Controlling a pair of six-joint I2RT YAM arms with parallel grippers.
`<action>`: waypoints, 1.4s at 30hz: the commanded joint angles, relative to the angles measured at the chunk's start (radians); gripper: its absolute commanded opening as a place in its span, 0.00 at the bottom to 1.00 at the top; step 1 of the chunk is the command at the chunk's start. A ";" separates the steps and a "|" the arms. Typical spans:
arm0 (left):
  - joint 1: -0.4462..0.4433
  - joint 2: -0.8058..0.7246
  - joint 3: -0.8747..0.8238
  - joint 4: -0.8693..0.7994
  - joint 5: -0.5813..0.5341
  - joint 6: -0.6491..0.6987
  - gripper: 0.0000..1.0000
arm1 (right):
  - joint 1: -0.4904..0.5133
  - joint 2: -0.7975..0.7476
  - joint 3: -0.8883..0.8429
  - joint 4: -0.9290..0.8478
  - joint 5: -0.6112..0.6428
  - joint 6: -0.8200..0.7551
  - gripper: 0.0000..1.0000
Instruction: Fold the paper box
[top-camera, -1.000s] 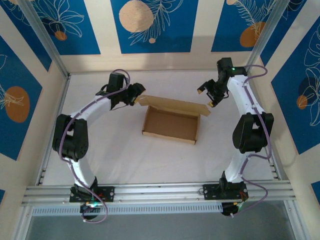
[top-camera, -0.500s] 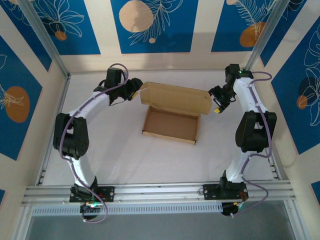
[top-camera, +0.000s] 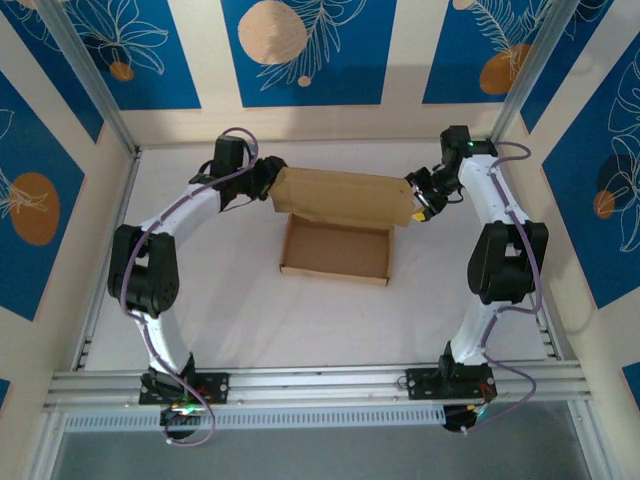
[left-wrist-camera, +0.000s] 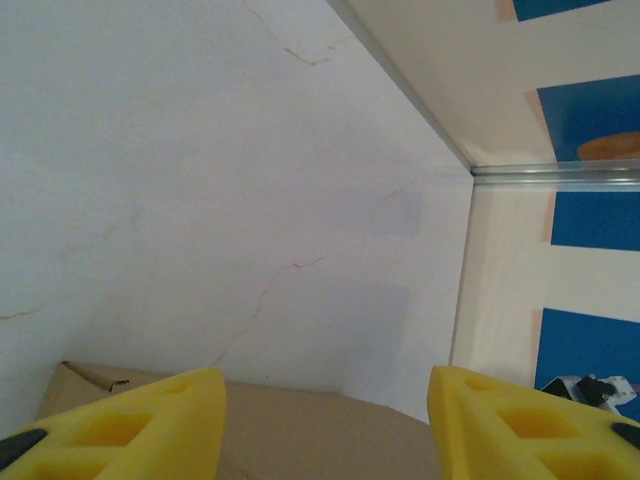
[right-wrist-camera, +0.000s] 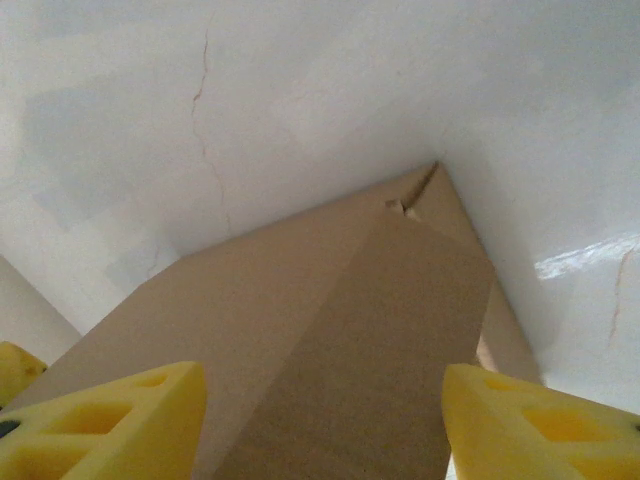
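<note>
Between the half-open, unclamped fingers of the left gripper (top-camera: 268, 182) and the right gripper (top-camera: 416, 196) stands the upright lid (top-camera: 345, 197) of the paper box (top-camera: 338, 252), apparently braced at both ends for folding over its tray.

Lit brightly and evenly from overhead, with only soft, faint shadows beneath the arms (top-camera: 170, 215) and beside the paper box (top-camera: 335, 250) on the white table (top-camera: 240, 300). Moderately sharp throughout in the top view. Blurred at the close yellow fingertips (right-wrist-camera: 100, 420) in both wrist views. Marked by a pale glare streak (right-wrist-camera: 585, 255) on the table in the right wrist view.
</note>
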 joint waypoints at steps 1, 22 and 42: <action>-0.019 -0.007 -0.028 0.053 0.039 -0.041 0.55 | 0.014 -0.033 -0.015 0.016 -0.091 0.056 0.64; -0.050 -0.056 -0.085 0.102 -0.001 -0.111 0.56 | 0.048 -0.030 0.054 -0.048 0.065 0.059 0.66; -0.036 -0.256 0.053 -0.091 -0.241 1.041 0.74 | -0.152 -0.437 -0.244 0.187 0.129 -0.337 0.68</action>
